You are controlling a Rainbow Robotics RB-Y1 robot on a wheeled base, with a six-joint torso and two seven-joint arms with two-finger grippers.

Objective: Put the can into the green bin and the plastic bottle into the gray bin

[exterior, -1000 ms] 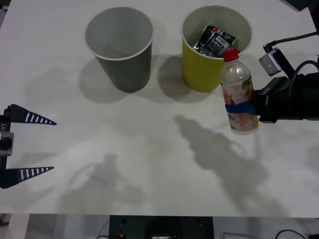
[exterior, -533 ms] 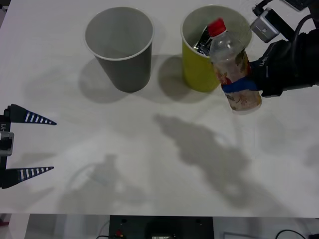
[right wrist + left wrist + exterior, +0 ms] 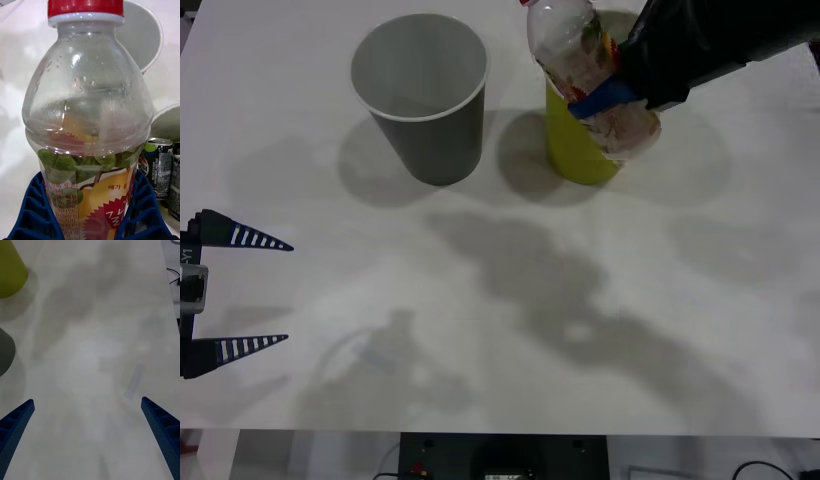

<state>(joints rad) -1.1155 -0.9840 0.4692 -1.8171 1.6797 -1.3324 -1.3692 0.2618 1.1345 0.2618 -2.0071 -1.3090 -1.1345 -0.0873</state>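
My right gripper (image 3: 605, 97) is shut on the plastic bottle (image 3: 580, 60), a clear one with a red cap (image 3: 85, 7), and holds it tilted in the air over the near side of the green bin (image 3: 578, 150). The bottle's cap points toward the gray bin (image 3: 418, 95), which stands just left of the green one. In the right wrist view the blue fingers (image 3: 32, 210) clamp the bottle's (image 3: 90, 112) label, and two dark cans stand inside the green bin behind it. My left gripper (image 3: 288, 292) rests open at the table's left edge.
The white table (image 3: 480, 330) stretches bare in front of both bins. The left wrist view catches the green bin (image 3: 9, 270) and gray bin (image 3: 4, 352) at one side, with a faint tape mark (image 3: 134, 380) on the tabletop.
The right gripper has lifted the bottle from beside the green bin, carrying it back and left until it hangs over that bin, more tilted. The left arm has not moved.
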